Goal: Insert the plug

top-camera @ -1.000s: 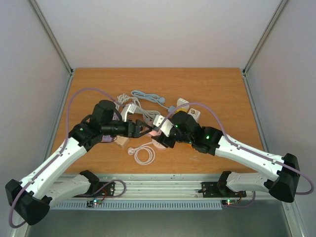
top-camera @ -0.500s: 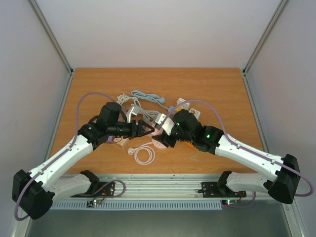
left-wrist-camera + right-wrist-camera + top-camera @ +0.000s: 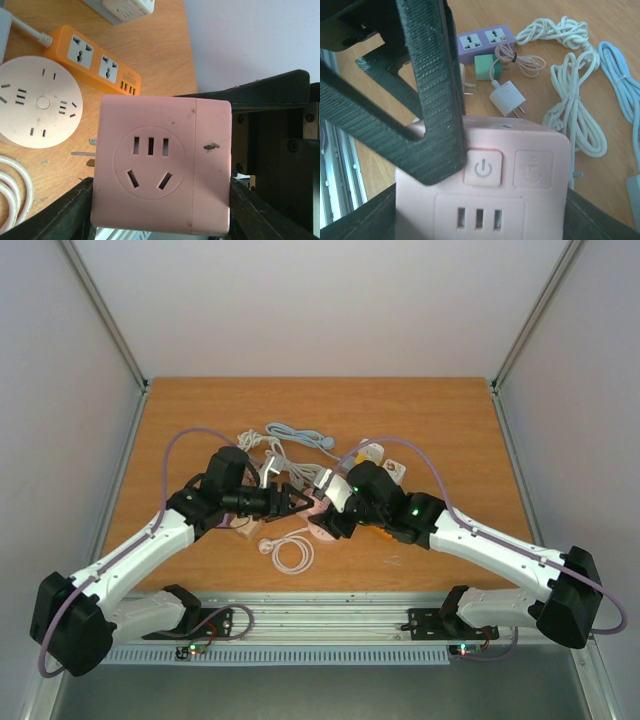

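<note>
The fingers (image 3: 362,220) of the right gripper (image 3: 480,215) were partly open and clamped on two opposite sides of the pink socket cube (image 3: 162,165), which filled the gap between them. The left gripper (image 3: 161,200) met the same cube from the other side. Its fingers (image 3: 70,215) were about half spread and lay against the cube's two flanks, and one of them crossed the top face just beside the power button (image 3: 482,169). So both grippers held the cube off the tabletop (image 3: 450,420), over its middle and slightly toward the near edge, with the face carrying the five-slot outlet turned to the left wrist camera. Three metal prongs (image 3: 82,153) showed just past the cube's edge; what they belonged to could not be told. A white two-pin plug (image 3: 507,97) lay loose on the wood beyond the cube, its thin lead running past a green adapter (image 3: 484,67) just beside a purple power strip (image 3: 482,42). Toward the far edge lay white cords (image 3: 575,100) and a light blue cable (image 3: 622,80). A round pale socket disc (image 3: 37,102) sat next to an orange power strip (image 3: 92,62), with a coiled white cord (image 3: 290,552) nearer the near edge.
</note>
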You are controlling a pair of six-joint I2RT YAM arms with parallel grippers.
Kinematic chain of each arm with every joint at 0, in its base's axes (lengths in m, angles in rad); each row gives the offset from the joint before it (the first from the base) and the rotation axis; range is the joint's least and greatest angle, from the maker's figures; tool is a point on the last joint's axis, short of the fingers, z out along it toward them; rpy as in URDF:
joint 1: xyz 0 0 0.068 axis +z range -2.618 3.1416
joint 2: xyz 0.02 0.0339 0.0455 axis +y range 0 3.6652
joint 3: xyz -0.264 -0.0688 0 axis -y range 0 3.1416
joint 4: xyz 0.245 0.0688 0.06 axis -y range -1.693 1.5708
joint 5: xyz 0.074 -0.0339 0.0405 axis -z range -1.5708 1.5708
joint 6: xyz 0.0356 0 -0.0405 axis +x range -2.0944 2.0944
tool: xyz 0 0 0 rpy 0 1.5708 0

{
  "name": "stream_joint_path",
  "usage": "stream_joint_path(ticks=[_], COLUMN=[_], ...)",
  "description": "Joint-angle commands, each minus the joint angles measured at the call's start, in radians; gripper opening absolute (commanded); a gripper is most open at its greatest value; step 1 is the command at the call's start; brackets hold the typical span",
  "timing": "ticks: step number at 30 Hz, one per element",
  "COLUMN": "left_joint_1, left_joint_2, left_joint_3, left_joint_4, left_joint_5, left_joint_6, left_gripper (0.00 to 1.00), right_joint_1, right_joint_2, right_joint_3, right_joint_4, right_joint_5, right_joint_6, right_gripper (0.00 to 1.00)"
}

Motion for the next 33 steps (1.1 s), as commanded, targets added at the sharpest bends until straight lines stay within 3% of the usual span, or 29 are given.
stream_joint_path(ticks=[1, 7, 11, 13, 15, 18, 25, 33], left_joint_1=[-0.001, 0.000, 0.001, 0.002, 0.003, 0.004, 0.006, 0.006], left_joint_2=[0.006, 0.013, 0.012, 0.006, -0.006, -0.041, -0.204, -0.387], left_joint_3=[0.002, -0.003, -0.009, -0.003, 0.007, 0.029, 0.051, 0.117], left_joint_4=[0.099, 0.094, 0.063, 0.029, -0.022, -0.123, -0.283, -0.392], left_joint_5=[0.024, 0.021, -0.009, -0.056, -0.123, -0.268, -0.601, -0.712], left_joint_6=[-0.031, -0.025, -0.010, 0.003, 0.028, 0.068, 0.143, 0.220], left_gripper=[0.45, 0.45, 0.49, 0.66, 0.80, 0.90, 0.92, 0.92], right_joint_1=[0.005, -0.024, -0.055, -0.074, -0.090, -0.110, -0.143, -0.220], right_joint_2=[0.051, 0.101, 0.097, 0.091, 0.084, 0.084, 0.134, 0.206], right_joint_3=[0.018, 0.027, 0.030, 0.026, 0.018, 0.008, -0.011, -0.042], right_joint_4=[0.014, 0.022, 0.023, 0.012, -0.004, -0.044, -0.160, -0.220], right_joint_5=[-0.015, -0.034, -0.050, -0.068, -0.076, -0.083, -0.071, -0.168], right_joint_6=[0.010, 0.030, 0.046, 0.047, 0.049, 0.058, 0.101, 0.048], right_gripper=[0.71, 0.67, 0.39, 0.31, 0.29, 0.28, 0.26, 0.24])
